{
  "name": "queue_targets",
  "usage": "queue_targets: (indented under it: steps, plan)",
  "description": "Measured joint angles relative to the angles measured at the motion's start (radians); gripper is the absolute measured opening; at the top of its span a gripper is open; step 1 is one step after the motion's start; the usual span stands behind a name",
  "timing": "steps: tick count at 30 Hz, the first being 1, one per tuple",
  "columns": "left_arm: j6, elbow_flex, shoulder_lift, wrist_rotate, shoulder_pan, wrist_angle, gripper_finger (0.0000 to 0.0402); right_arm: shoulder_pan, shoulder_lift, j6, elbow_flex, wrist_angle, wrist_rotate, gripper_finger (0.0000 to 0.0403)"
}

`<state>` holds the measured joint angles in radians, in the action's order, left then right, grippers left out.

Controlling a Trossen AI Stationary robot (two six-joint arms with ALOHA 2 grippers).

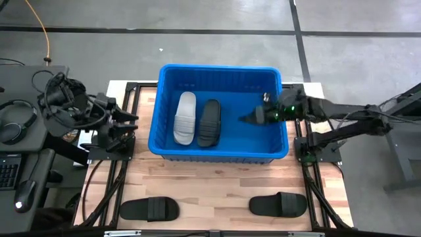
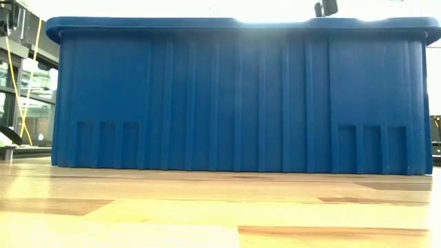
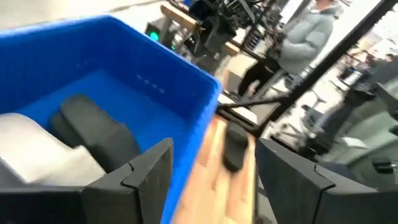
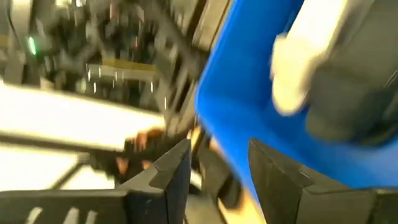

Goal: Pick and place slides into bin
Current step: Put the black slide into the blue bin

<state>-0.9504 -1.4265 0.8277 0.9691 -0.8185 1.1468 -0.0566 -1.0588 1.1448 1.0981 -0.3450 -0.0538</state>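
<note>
1. High view showed the right gripper [image 1: 252, 118] above the bin [image 1: 220, 70], its fingers parted and holding nothing, with bare blue floor under them.
2. Two slides lay in the bin well ahead of those fingertips: a white slide [image 1: 185, 118] and a black slide [image 1: 209, 122] just beside it, a narrow gap between them.
3. Two more black slides sat on the table [image 1: 217, 181] outside the bin, one toward the left [image 1: 149, 209] and one toward the right [image 1: 279, 204], both far behind and below the right fingers' reach line.
4. The left gripper [image 1: 130, 122] waited just outside the bin's left wall, fingers apart and empty; in its wrist view the gap between the fingers [image 3: 149, 171] framed the bin rim and a dark slide beyond it on the wood.
5. Judged step: the right arm had nothing left to release, so it should swing out, already clear of the rim.
6. To do it well, it should stay above the rim, since the near wall stood between the fingers and the right-hand slide.
7. It should then come down over that slide's strap with the fingers straddling it across the width.
</note>
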Motion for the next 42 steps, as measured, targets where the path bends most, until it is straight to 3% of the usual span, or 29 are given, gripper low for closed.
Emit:
queue_targets:
  steps: [12, 23, 27, 30, 32, 37, 42]
  plan:
    - [-0.025, 0.000, 0.099, 0.006, 0.000, -0.051, 0.0216, 0.415, 0.008, 0.018, 0.000, 0.016, 0.008, 0.0149]
    - [-0.138, 0.000, 0.143, 0.035, 0.000, -0.055, 0.0216, 0.756, -0.016, 0.358, 0.000, -0.021, -0.004, 0.0149]
    - [-0.141, -0.001, 0.154, 0.038, 0.000, -0.056, 0.0216, 0.858, -0.036, 0.537, 0.000, -0.044, 0.064, 0.0149]
    - [-0.141, -0.001, 0.166, 0.036, 0.001, -0.054, 0.0216, 0.929, -0.072, 0.613, 0.000, -0.051, 0.219, 0.0149]
    - [-0.122, -0.001, 0.169, 0.027, 0.000, -0.054, 0.0216, 0.966, -0.104, 0.668, 0.000, -0.058, 0.263, 0.0149]
    - [-0.104, -0.001, 0.168, 0.016, 0.000, -0.054, 0.0216, 0.974, -0.194, 0.866, 0.000, -0.169, 0.155, 0.0149]
    - [-0.085, -0.001, 0.167, 0.022, 0.000, -0.051, 0.0216, 0.951, -0.300, 1.007, 0.000, -0.170, 0.177, 0.0149]
